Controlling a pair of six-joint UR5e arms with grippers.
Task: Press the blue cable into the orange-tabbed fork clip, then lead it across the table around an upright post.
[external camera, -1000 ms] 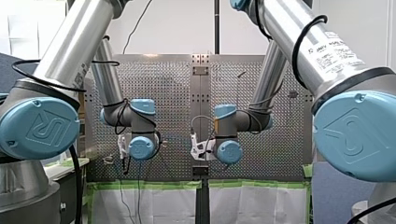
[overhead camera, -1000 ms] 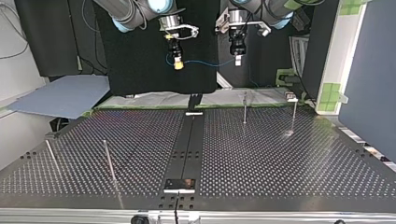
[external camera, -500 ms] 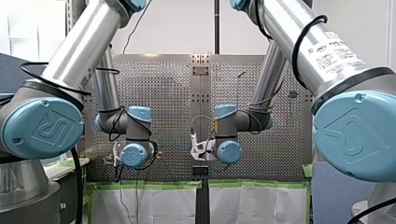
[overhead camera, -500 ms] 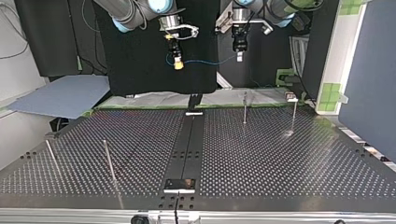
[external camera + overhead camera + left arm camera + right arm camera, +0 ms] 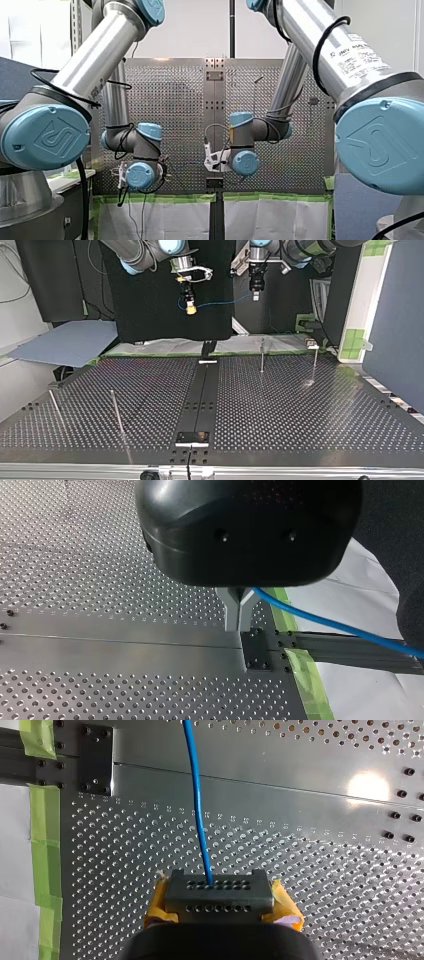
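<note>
Blue cable (image 5: 220, 304) is strung above the table's (image 5: 300, 410) far edge, clamped tight by left gripper (image 5: 239, 622) and right gripper (image 5: 218, 884), seemingly ready for clipping.

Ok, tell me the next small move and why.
Probably bring both grippers down toward the table together. In the top view the blue cable hangs stretched between my left gripper and my right gripper, both high above the table's far edge, nowhere near any post. I can't make out the clip.
</note>
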